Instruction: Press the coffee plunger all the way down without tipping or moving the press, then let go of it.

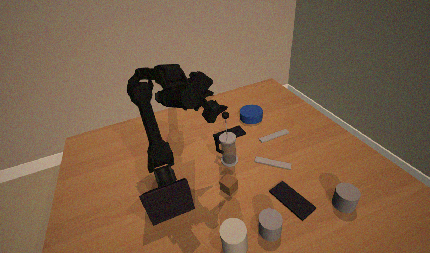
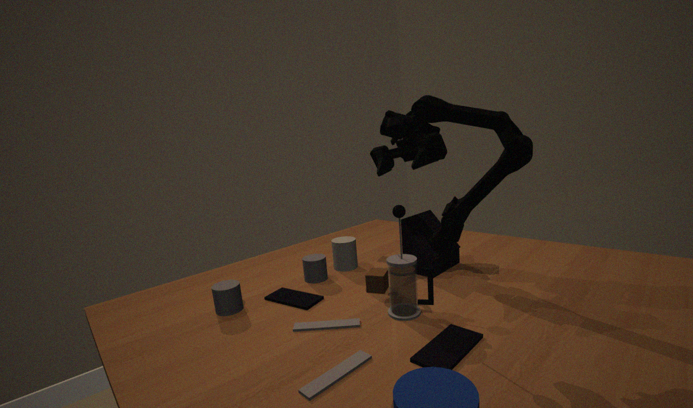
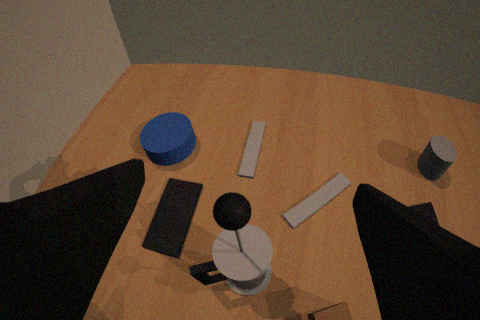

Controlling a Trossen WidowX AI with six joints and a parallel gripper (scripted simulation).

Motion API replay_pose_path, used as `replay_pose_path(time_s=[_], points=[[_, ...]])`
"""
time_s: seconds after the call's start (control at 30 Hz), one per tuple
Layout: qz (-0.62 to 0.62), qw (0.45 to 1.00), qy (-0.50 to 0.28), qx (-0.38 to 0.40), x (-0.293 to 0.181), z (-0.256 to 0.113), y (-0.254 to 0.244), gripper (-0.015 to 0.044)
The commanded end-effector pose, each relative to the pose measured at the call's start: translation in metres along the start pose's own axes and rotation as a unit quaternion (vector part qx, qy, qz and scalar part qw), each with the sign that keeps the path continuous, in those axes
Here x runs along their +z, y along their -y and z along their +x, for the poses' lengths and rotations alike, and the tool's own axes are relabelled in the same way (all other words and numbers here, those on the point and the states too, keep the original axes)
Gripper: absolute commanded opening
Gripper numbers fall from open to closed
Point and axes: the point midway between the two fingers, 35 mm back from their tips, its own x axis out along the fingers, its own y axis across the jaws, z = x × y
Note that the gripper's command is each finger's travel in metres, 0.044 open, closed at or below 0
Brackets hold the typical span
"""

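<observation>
The coffee press (image 1: 229,152) (image 2: 403,290) (image 3: 250,259) stands upright on the table, a clear cylinder with a pale lid and a black side handle (image 1: 217,145) (image 2: 430,293). Its plunger is up: a thin rod rises from the lid to a black ball knob (image 1: 225,115) (image 2: 399,211) (image 3: 232,211). My gripper (image 1: 219,100) (image 2: 397,171) (image 3: 252,184) is open and empty. It hangs above the knob, apart from it. In the wrist view the knob shows between the two fingers, lower than their tips and nearer the left one.
A brown cube (image 1: 228,185) (image 2: 376,281) stands near the press on the arm-base side. A dark slab (image 1: 236,132) (image 2: 447,345) (image 3: 173,217) and a blue disc (image 1: 251,114) (image 3: 167,137) lie beyond it. Two pale bars (image 1: 274,135) (image 1: 273,162), another dark slab (image 1: 292,200) and several cylinders stand or lie around.
</observation>
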Motion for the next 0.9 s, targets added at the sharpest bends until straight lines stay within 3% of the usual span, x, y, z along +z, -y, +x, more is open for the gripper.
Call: replay_pose_path(time_s=[0.0,0.13,0.87], points=[[-0.082,0.996,-0.023,0.026,-0.036,0.022,-0.011,0.0440],[-0.103,0.994,-0.033,0.031,-0.057,0.030,-0.005,0.0440],[-0.103,0.993,-0.044,0.022,-0.063,0.044,0.003,0.0440]])
